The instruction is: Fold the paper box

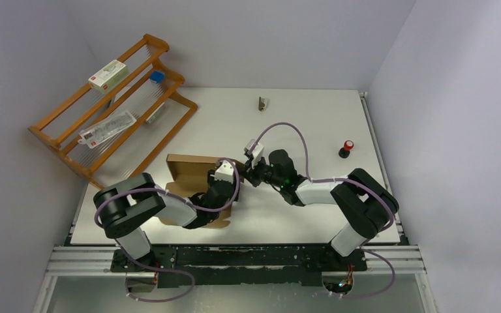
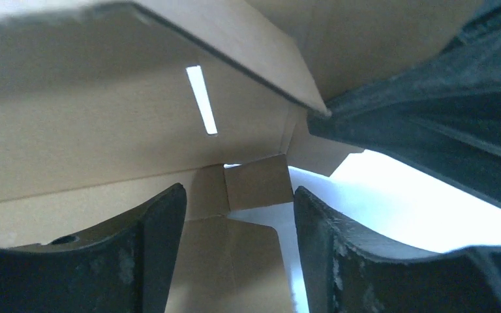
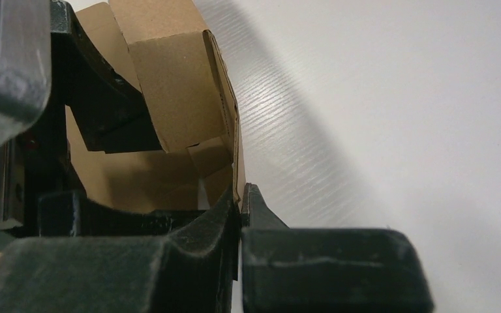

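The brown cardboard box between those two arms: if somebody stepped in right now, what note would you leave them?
Right gripper: shut, pinching the edge of a raised wall of the paper box.
Left gripper: open, reaching into the box. A small corner tab sits just ahead between its fingers, ungripped.
Box: on the white table, in front of the left arm.
Done: some walls are up, and a panel with a slit is raised.
Left: probably tuck the tab, lock the walls and finish the remaining folds.
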Action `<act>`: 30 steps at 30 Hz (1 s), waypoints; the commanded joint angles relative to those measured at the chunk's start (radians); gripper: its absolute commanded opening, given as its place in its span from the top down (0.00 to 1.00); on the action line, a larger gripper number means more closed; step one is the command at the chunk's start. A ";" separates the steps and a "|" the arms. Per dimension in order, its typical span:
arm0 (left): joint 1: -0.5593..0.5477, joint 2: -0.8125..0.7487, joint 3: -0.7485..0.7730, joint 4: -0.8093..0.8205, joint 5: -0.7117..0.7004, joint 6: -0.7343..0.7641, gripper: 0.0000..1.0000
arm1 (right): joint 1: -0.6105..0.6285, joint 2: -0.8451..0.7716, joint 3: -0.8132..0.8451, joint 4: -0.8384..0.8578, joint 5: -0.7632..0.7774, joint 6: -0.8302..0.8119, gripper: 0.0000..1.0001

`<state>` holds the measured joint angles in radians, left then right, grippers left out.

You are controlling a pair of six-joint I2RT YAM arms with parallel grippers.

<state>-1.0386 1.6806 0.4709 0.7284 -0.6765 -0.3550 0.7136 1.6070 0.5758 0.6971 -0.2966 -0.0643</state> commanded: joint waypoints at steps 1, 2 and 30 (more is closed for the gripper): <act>0.021 -0.025 -0.010 0.011 -0.061 -0.074 0.37 | 0.001 -0.013 0.003 0.012 -0.014 -0.011 0.97; 0.024 -0.031 -0.015 0.014 -0.058 -0.077 0.40 | 0.000 -0.014 0.002 0.012 -0.016 -0.012 0.97; 0.136 -0.059 -0.120 0.082 0.163 -0.144 0.54 | -0.029 -0.090 -0.008 -0.051 -0.096 -0.001 0.78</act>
<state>-0.9127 1.6070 0.3668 0.7654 -0.5743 -0.4908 0.7113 1.5906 0.5755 0.6750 -0.3656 -0.0689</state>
